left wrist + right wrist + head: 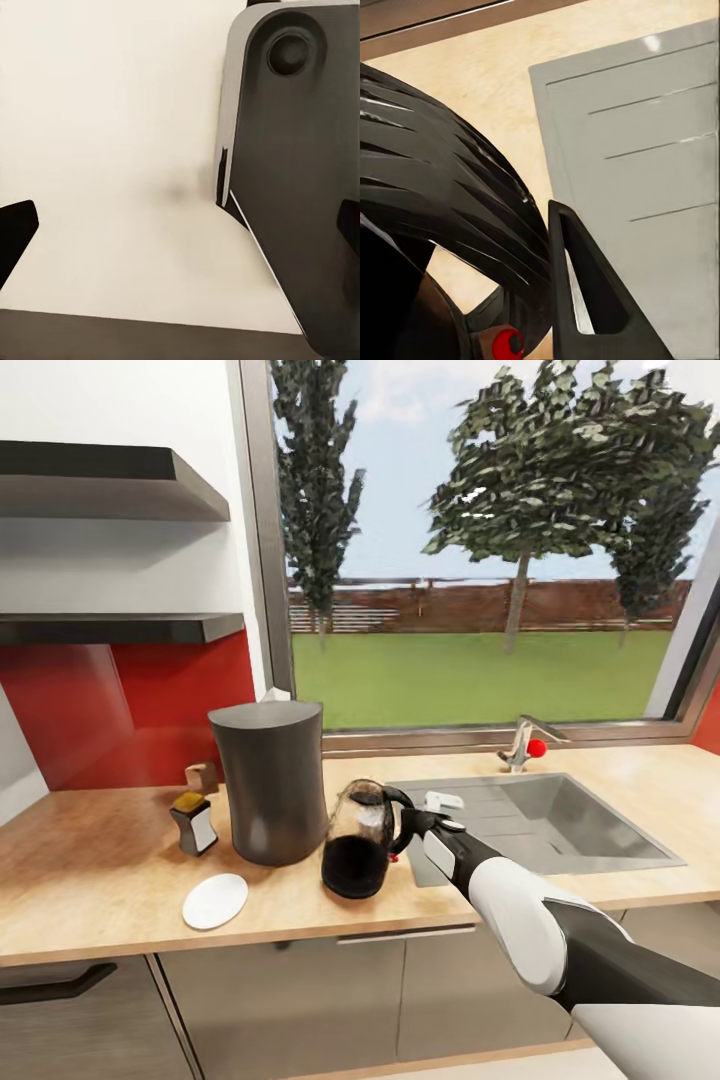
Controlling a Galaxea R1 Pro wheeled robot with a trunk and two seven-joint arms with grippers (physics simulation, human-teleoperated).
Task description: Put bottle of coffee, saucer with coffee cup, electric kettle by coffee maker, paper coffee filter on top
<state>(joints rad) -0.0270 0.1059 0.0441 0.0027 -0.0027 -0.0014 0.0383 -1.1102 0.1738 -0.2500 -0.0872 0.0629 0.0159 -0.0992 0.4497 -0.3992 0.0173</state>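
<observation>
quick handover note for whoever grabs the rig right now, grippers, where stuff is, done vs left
Right gripper is at the electric kettle handle, apparently shut on it; the kettle leans on the kitchen countertop beside the coffee maker.
Left gripper: state can't be told.
Done: bottle of coffee and saucer by the maker; something white shows behind its top, perhaps the filter.
Left: set kettle upright, release; cup on saucer.

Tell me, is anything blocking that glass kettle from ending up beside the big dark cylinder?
Nothing visible does. The electric kettle, tilted, with the right gripper at its handle, is already close beside the coffee maker on the kitchen countertop. The saucer and bottle of coffee sit on the coffee maker's other side.
</observation>
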